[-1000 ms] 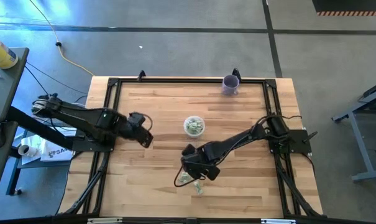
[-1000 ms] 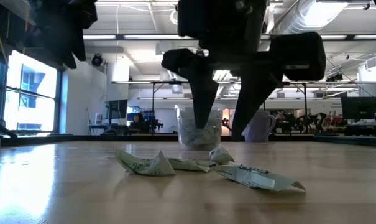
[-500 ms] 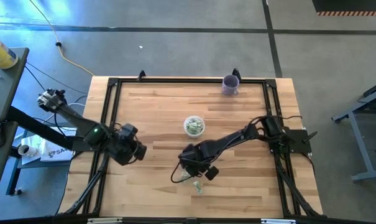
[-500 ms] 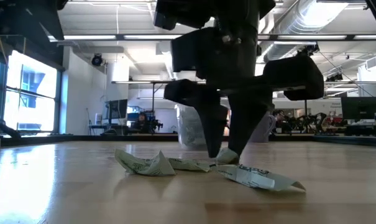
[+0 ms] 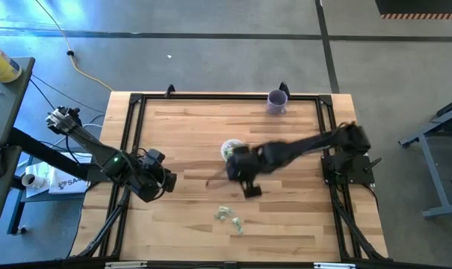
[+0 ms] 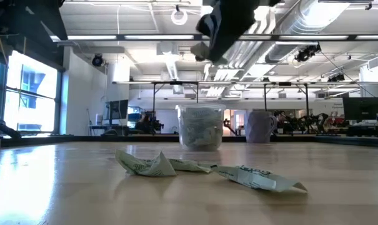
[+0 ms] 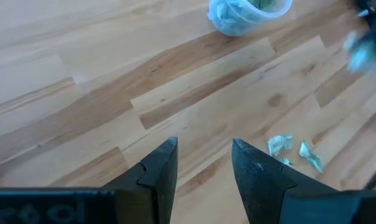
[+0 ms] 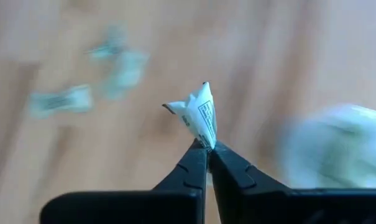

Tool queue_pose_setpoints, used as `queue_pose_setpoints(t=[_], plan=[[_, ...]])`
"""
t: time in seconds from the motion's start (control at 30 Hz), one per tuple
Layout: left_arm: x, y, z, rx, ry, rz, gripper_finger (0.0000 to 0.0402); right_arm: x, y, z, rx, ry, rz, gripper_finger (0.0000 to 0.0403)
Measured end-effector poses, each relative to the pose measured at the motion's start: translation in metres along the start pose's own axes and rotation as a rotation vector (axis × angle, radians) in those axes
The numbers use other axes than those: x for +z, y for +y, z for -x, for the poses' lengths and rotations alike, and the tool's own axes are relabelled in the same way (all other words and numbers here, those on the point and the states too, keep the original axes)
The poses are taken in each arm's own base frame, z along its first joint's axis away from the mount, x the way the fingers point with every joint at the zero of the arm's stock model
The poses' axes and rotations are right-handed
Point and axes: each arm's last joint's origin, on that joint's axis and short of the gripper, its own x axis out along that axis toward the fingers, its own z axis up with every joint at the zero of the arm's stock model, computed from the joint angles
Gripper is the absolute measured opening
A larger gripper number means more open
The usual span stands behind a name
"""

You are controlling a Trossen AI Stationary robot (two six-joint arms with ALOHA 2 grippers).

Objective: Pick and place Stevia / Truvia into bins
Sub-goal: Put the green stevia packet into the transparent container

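Right wrist view showed the right gripper (image 8: pixel 207 147) pinching a Stevia packet (image 8: pixel 196 114), raised beside the clear cup (image 5: pixel 230 148). Left gripper (image 7: pixel 203 163) hovered high, fingers apart.

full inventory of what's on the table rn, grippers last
loose packets: about three, pale green and white, crumpled, on the wood near the front edge
held packet: one, white, pinched in the right gripper's tips
clear cup: one, translucent, table centre, packets inside
purple cup: one, back edge of the table
table: one, light wood, black frame
left gripper: open, above bare wood on the left side
right gripper: shut on the held packet, raised beside the clear cup
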Motion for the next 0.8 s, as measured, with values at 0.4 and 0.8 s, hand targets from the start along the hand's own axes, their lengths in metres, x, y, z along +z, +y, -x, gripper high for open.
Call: queue_pose_setpoints(t=[0.4,0.8], plan=[[-0.015,-0.01,-0.021,0.071,-0.009,-0.014,0.0184,-0.031,-0.128,0.004,-0.08,-0.019,-0.358,0.0091],[-0.017,-0.012,-0.024,0.078,0.018,0.007,0.0184,-0.029,-0.109,0.0,-0.026,0.026,-0.212,0.0188]])
